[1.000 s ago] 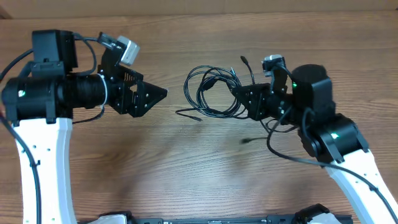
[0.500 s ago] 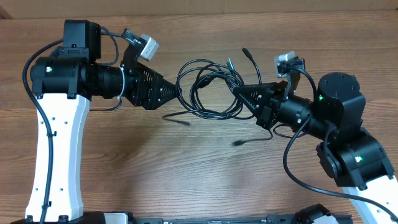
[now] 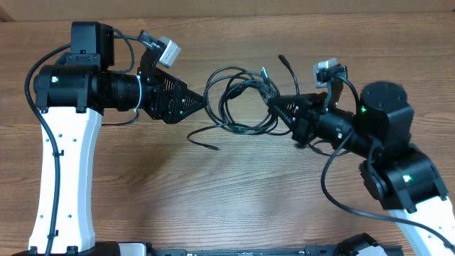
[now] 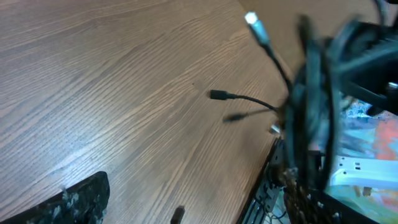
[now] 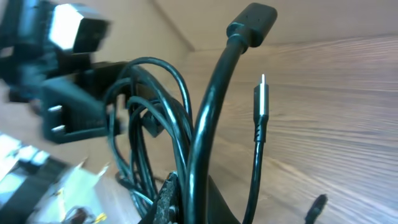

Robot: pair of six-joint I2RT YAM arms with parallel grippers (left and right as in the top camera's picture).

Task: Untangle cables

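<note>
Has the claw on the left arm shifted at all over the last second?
Yes. The left gripper has swung rightward across the table, away from its left edge, up to the cables.

Brown wood-grain table (image 3: pixel 227 199) fills the view, evenly lit, with soft shadows.

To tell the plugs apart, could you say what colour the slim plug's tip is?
Silvery tip on a black cable; clearest in the right wrist view.

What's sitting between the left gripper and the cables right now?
Nothing visible. The left gripper sits right at the left edge of the cables, with bare table beneath; the right gripper holds their far side.
</note>
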